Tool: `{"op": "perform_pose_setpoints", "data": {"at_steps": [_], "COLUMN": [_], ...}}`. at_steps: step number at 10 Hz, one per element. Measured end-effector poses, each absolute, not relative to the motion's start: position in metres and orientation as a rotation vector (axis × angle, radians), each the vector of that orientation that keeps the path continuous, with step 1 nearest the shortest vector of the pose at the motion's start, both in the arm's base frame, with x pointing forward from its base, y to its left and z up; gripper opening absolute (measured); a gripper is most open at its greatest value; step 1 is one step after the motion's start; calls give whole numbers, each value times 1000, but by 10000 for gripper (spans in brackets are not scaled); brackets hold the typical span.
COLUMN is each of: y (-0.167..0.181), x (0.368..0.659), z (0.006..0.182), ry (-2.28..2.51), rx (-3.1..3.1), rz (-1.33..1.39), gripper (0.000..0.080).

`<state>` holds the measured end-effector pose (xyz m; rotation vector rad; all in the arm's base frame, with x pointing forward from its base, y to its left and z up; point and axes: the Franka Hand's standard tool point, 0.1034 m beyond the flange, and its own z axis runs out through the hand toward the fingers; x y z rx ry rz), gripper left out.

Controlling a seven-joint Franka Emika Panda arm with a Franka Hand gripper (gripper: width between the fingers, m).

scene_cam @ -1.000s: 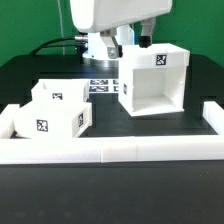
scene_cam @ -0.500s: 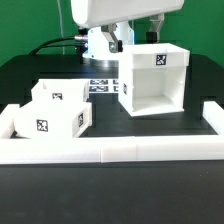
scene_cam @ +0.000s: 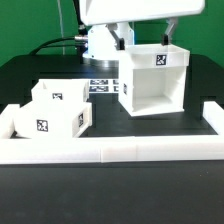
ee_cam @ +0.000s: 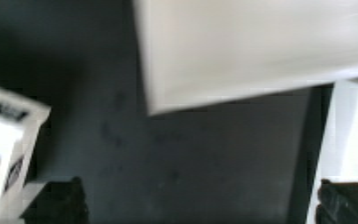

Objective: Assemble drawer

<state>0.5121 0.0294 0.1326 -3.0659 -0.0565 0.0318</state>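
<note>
The white drawer case (scene_cam: 152, 80), open at the front with a tag on its upper front rim, stands upright on the black table toward the exterior view's right. The smaller white drawer box (scene_cam: 52, 112), tagged on its front, sits at the exterior view's left. My gripper (scene_cam: 145, 40) hangs above and in front of the case's top. Its jaws are wide apart with only dark table between them. In the wrist view the gripper (ee_cam: 202, 200) shows two dark fingertips (ee_cam: 60, 200), with the case (ee_cam: 247, 50) and the drawer box (ee_cam: 2, 130) nearby.
A low white fence (scene_cam: 110, 151) runs along the table's front and up both sides; a strip of it shows in the wrist view (ee_cam: 350, 120). The marker board (scene_cam: 101, 87) lies flat behind the drawer box. The robot's base and cables stand at the back.
The hand has shifted toward the exterior view's right, above and in front of the case. The case and the drawer box have not moved.
</note>
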Motion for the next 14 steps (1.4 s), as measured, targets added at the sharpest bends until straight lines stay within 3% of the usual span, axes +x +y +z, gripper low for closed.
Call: {"op": "perform_pose_setpoints", "data": {"at_steps": [4,9,14], "y": [63,65,98], "x": [481,480,437], "z": [131,131,125], "ry": [-202,-183,-298], "rx": [-3066,-3074,-3081], "rz": [26,23,17], "gripper": [650,650,650]}}
